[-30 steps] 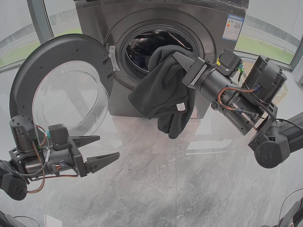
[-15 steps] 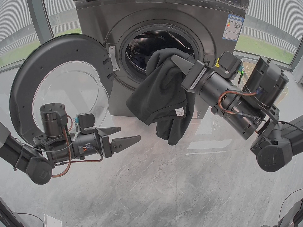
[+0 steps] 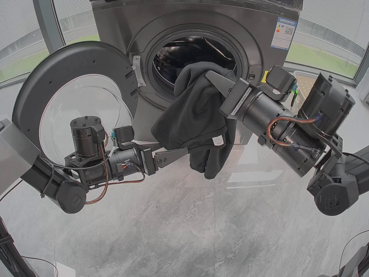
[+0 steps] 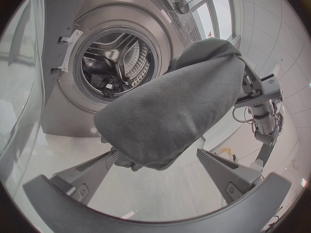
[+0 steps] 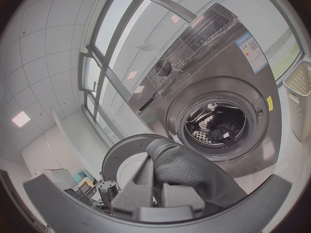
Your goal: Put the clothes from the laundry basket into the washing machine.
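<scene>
Right gripper [image 3: 210, 75] [image 5: 158, 175]: clamped on a dark garment [image 3: 196, 112] [image 4: 171, 110] [image 5: 188, 169], which it holds up in front of the washing machine [image 3: 115, 24]. The garment's upper fold overlaps the lower part of the drum opening [image 3: 173, 56] in the head view. The rest hangs down over the front panel, clear of the floor [image 3: 192, 220]. A white label shows near its lower hem.

Left gripper [image 3: 180, 151] [image 4: 155, 156]: jaws apart, level with the garment's lower hem. In the left wrist view the hem hangs between the two fingers. Whether either finger touches the cloth cannot be told.

Change from the earlier frames: one second ago the left gripper was at the left, well apart from the garment, in front of the open door [image 3: 77, 62]. It has since come down a little and travelled toward the machine, and its fingertips now reach the hem. The right gripper and garment sit marginally lower than before, with the grip unchanged. The door stands as it did.

Other items: dark clothes [image 4: 103, 81] [image 5: 226, 130] lie inside the drum. The laundry basket [image 5: 299, 97] stands on the floor just beside the machine.
</scene>
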Available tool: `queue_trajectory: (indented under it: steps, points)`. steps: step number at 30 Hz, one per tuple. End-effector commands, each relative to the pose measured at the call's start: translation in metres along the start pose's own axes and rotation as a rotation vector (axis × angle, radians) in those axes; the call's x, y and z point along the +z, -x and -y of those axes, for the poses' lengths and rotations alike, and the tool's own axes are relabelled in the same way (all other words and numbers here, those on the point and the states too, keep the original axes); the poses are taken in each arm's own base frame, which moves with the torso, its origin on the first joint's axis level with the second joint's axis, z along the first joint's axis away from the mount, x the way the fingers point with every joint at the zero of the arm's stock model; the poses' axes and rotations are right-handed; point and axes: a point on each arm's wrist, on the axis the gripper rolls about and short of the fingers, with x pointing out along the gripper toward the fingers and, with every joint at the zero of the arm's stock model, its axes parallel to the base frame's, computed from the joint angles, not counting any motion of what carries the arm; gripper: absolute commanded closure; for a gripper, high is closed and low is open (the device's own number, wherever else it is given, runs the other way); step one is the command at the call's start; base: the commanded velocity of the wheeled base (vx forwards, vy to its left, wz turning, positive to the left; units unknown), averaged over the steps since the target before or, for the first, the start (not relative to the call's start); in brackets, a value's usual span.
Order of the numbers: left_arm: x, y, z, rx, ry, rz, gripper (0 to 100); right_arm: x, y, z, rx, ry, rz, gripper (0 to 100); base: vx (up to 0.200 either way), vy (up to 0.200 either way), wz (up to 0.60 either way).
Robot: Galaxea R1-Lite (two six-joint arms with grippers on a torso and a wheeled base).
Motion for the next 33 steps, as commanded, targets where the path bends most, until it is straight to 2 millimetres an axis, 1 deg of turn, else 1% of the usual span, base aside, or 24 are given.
queue_trajectory:
  steps: [1, 4, 10, 11, 16, 17, 22, 26, 28, 30, 33]
  points:
    - [0.000, -0.008, 0.001, -0.014, -0.002, 0.004, 0, 0.001, 0.001, -0.001, 0.002, -0.001, 0.004, 100, 0.000, 0.000, 0.00]
    - [0.002, -0.015, 0.001, -0.023, -0.009, 0.012, 0, 0.001, 0.001, -0.001, 0.003, 0.000, 0.003, 100, 0.000, 0.000, 0.00]
    - [0.004, -0.017, 0.005, -0.042, 0.001, 0.035, 0, 0.001, 0.001, -0.001, 0.001, 0.001, 0.002, 100, 0.000, 0.000, 0.00]
    - [0.005, -0.018, 0.008, -0.048, 0.010, 0.046, 0, 0.001, 0.001, -0.001, 0.001, 0.001, 0.002, 100, 0.000, 0.000, 0.00]
    - [0.006, -0.021, 0.010, -0.026, 0.006, 0.076, 0, 0.001, 0.001, -0.001, 0.001, 0.001, 0.002, 100, 0.000, 0.000, 0.00]
    - [0.005, -0.021, 0.009, -0.024, 0.007, 0.075, 100, 0.001, 0.001, -0.001, 0.001, 0.001, 0.002, 100, 0.000, 0.000, 0.00]
    - [0.005, -0.020, 0.010, -0.029, -0.002, 0.094, 100, 0.001, 0.001, 0.000, -0.001, 0.002, 0.001, 100, 0.000, 0.000, 0.00]
    - [0.003, -0.015, 0.013, -0.035, -0.010, 0.105, 100, -0.001, 0.001, 0.000, -0.001, 0.001, -0.004, 100, 0.000, 0.000, 0.00]
    - [0.004, -0.011, 0.022, -0.057, -0.020, 0.121, 100, -0.004, 0.003, 0.003, -0.010, 0.004, -0.016, 100, 0.000, 0.000, 0.00]
    - [0.003, -0.001, 0.032, -0.071, -0.025, 0.126, 100, -0.009, 0.005, 0.007, -0.022, 0.008, -0.036, 100, 0.000, 0.000, 0.00]
    - [0.002, 0.014, 0.051, -0.101, -0.033, 0.132, 100, -0.017, 0.011, 0.013, -0.039, 0.013, -0.070, 100, 0.000, 0.000, 0.00]
